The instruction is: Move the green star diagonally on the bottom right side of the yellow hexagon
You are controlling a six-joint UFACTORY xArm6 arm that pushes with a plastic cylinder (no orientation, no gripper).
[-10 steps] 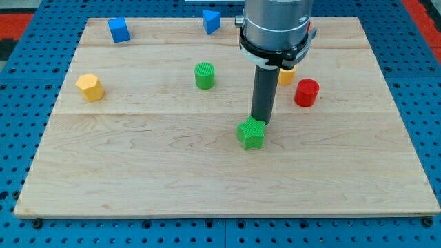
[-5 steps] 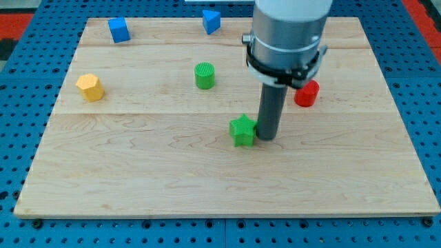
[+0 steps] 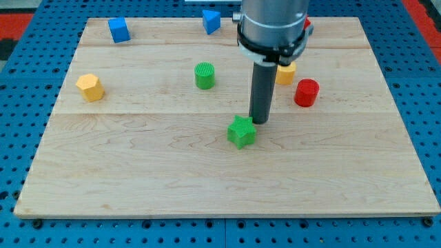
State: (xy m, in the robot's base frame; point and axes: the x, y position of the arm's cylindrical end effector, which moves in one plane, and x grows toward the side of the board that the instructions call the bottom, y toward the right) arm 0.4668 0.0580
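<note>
The green star (image 3: 241,132) lies on the wooden board (image 3: 138,172) a little below the board's middle. My tip (image 3: 260,122) stands just to the star's upper right, touching or almost touching it. The yellow hexagon (image 3: 90,87) sits far off at the view's left side of the board, above and to the left of the star.
A green cylinder (image 3: 204,75) stands above the star. A red cylinder (image 3: 306,92) and a yellow block (image 3: 286,73) sit at the right, the yellow one partly behind the rod. A blue cube (image 3: 118,29) and a blue triangular block (image 3: 211,21) lie along the top edge.
The green star has slid a little to the left. My tip went from above the star down to its right side, then back up to its upper right.
</note>
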